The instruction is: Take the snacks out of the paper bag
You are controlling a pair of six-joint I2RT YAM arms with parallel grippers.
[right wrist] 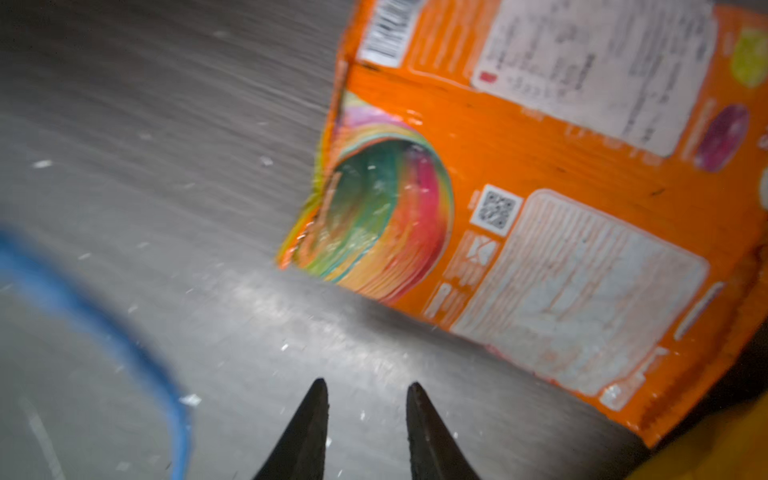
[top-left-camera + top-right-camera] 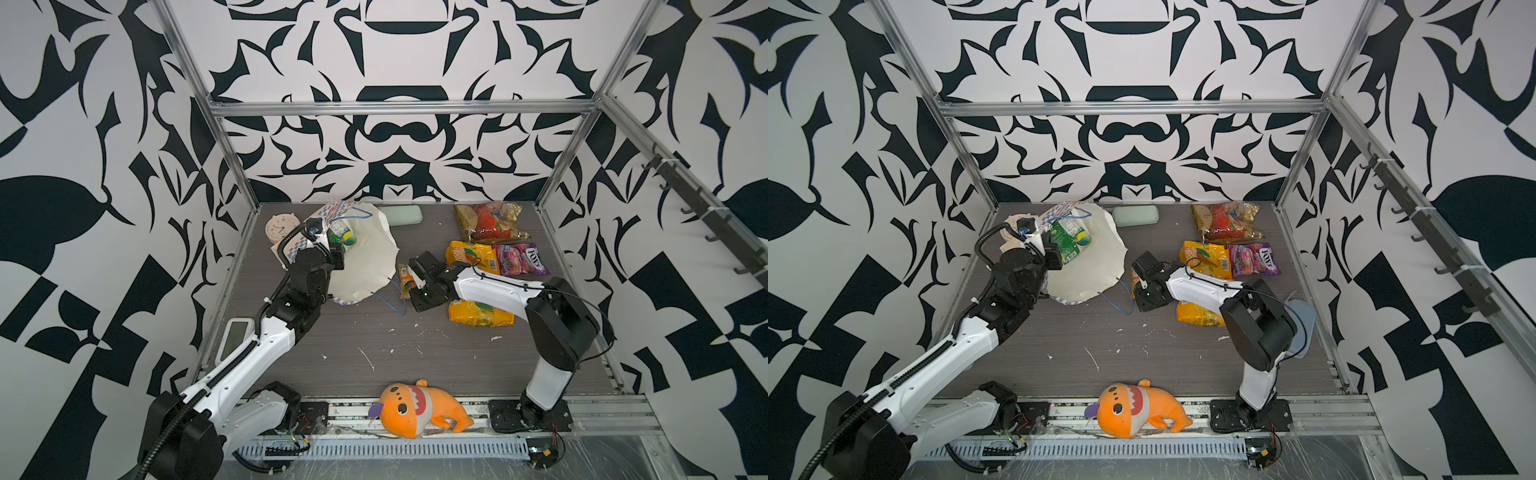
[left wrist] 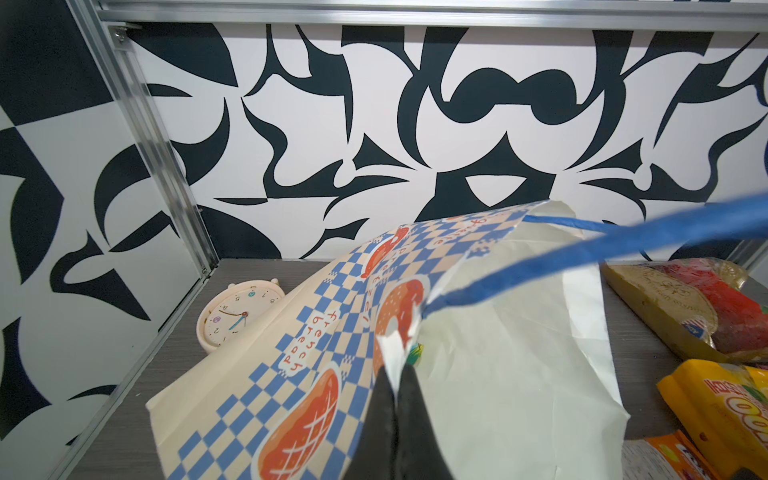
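The checkered paper bag [image 2: 365,266] [image 3: 316,357] lies tilted with its white mouth facing up. My left gripper [image 3: 397,374] is shut on its rim [image 2: 332,253]. A green snack [image 2: 340,237] [image 2: 1068,242] lies inside the bag. My right gripper [image 1: 365,384] stands open over bare table, nothing between its fingers, beside an orange packet [image 1: 540,187] [image 2: 405,282]. Lying out on the table are a clear red-yellow packet [image 2: 488,222], a yellow-orange packet [image 2: 469,253], a purple Fox's bag [image 2: 519,259] and another yellow packet [image 2: 478,318], partly under the right arm.
A cream alarm clock [image 2: 282,228] stands behind the bag at the back left. A mint-green case [image 2: 403,215] lies by the back wall. The bag's blue cord [image 2: 390,305] trails on the table. An orange plush toy [image 2: 415,409] lies on the front rail.
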